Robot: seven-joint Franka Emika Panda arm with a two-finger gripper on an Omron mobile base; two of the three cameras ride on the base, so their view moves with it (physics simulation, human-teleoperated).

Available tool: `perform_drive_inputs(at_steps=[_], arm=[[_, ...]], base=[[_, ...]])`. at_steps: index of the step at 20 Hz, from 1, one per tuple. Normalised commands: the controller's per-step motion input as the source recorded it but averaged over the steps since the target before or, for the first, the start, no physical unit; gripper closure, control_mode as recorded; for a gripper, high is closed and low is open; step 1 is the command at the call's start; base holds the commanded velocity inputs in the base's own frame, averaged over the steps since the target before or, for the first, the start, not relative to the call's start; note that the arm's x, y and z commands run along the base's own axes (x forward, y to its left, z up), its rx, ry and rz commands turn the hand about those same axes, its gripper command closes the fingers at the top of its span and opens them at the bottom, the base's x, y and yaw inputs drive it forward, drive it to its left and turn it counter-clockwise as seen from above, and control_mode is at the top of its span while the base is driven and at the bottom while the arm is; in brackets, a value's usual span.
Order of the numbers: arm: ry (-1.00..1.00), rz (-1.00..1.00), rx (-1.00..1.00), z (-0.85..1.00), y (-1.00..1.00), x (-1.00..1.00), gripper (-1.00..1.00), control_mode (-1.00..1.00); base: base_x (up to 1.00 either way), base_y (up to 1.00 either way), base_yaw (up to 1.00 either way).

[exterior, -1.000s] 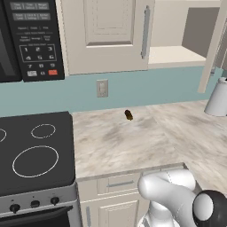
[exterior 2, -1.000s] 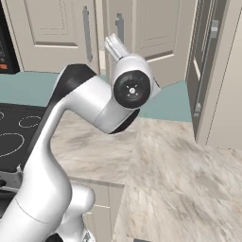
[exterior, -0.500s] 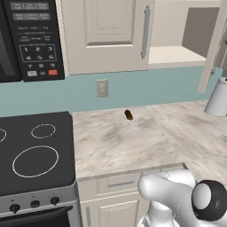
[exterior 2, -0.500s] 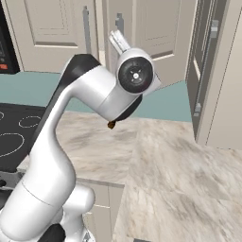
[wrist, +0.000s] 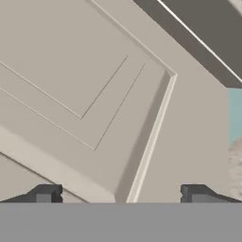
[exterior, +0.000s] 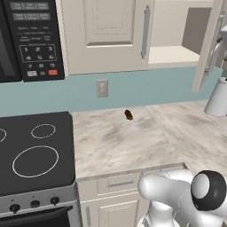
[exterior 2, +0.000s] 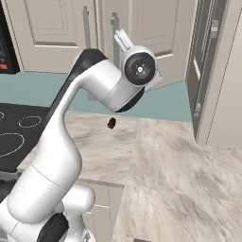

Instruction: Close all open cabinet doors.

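upper right of the left base view, i see one cabinet door [exterior: 207, 44] swung open.
my gripper [wrist: 120, 194], fingers spread wide, faces a beige door panel [wrist: 71, 66].

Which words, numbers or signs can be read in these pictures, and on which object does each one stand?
Microwave keypad: digits in a number grid, seemingly "1" to "9", small and hard to confirm.
Microwave keypad, top button rows: white labels, too blurred to read.
Cabinet doors, stove, wall outlet: no text.
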Motion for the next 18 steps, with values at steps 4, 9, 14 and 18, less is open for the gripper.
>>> perform_drive_inputs(at_steps=[4,9,14,18], arm=[[0.00,0.00,0.00,-0.05,0.00,0.41,-1.00,-1.00],[0.00,0.00,0.00,-0.03,0.00,0.45,-1.00,-1.00],[0.00,0.00,0.00,0.00,0.02,0.40,-1.00,-1.00],[0.00,0.00,0.00,0.00,0.06,0.36,-1.00,-1.00]], base=[[0.00,0.00,0.00],[0.00,0.00,0.00],[0.00,0.00,0.00],[0.00,0.00,0.00]])
